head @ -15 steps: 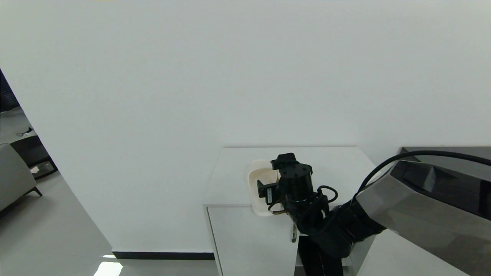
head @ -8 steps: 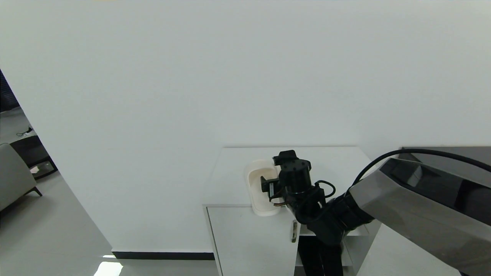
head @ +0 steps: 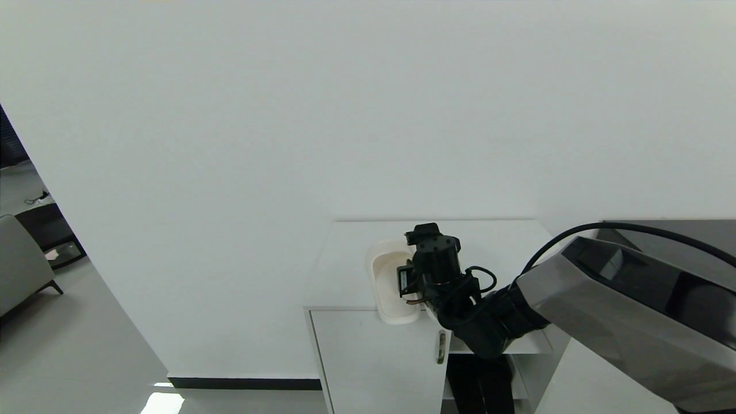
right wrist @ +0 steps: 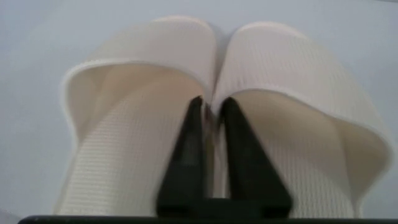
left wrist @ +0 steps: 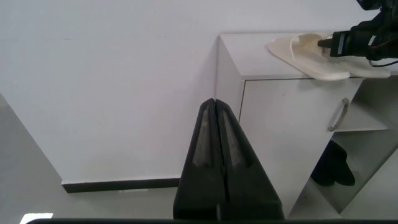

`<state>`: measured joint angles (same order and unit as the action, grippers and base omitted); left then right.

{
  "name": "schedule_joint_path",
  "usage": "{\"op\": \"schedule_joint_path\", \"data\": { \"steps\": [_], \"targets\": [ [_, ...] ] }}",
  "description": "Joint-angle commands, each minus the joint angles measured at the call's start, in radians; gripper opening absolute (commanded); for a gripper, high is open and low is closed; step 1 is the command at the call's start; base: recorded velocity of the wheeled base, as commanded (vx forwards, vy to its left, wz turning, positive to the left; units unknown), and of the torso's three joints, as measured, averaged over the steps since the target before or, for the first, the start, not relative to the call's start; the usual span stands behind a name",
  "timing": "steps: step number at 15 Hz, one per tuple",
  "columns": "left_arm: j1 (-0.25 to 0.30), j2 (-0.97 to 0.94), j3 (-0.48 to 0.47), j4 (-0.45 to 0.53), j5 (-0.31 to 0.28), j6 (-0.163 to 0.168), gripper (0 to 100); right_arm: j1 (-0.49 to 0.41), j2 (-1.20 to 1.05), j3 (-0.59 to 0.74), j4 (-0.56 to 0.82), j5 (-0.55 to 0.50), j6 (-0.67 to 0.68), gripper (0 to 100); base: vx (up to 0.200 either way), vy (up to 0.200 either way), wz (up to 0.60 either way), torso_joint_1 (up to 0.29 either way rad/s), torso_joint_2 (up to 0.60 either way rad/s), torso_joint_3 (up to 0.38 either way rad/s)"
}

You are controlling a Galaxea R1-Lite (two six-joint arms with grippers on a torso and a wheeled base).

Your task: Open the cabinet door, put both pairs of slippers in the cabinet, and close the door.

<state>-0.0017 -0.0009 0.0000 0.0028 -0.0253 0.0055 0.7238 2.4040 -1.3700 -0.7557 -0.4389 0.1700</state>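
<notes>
The left gripper (left wrist: 215,146) hangs left of the white cabinet (head: 368,356), its fingers pressed together on nothing. The cream slippers (head: 384,299) lie side by side at the near edge of the cabinet top. The right gripper (right wrist: 211,121) pinches their touching inner straps, one finger inside each. Dark slippers (left wrist: 333,167) sit in the open right compartment.

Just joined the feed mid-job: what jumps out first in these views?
The right gripper pinches the cream slippers by their touching inner walls, on top of the white cabinet, at its front edge. Below, dark slippers sit in the open compartment beside the handled door.
</notes>
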Motion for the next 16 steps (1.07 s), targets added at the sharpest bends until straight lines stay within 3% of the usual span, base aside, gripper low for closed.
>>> {"op": "schedule_joint_path", "data": {
  "steps": [1,6,9,14,16],
  "targets": [
    [0.0,0.001,0.0,0.0,-0.001,0.001,0,-0.001,0.009,-0.006,-0.001,0.0,0.0,0,0.0,0.0,0.0,0.0,0.0,0.0],
    [0.0,0.001,0.0,0.0,0.001,-0.001,0,0.003,-0.066,0.026,-0.008,0.022,0.005,0,0.0,0.0,0.0,0.0,0.0,0.0],
    [0.0,0.001,0.0,0.0,0.001,-0.001,0,0.008,-0.293,0.247,-0.042,0.25,0.014,0,0.0,0.0,0.0,0.0,0.0,0.0],
    [0.0,0.001,0.0,0.0,0.001,-0.001,0,0.005,-0.493,0.503,-0.148,0.445,0.082,0,0.0,0.0,0.0,0.0,0.0,0.0],
    [0.0,0.001,0.0,0.0,-0.001,-0.001,0,0.003,-0.548,0.637,-0.26,0.52,0.082,0,0.0,0.0,0.0,0.0,0.0,0.0]
  ]
}}
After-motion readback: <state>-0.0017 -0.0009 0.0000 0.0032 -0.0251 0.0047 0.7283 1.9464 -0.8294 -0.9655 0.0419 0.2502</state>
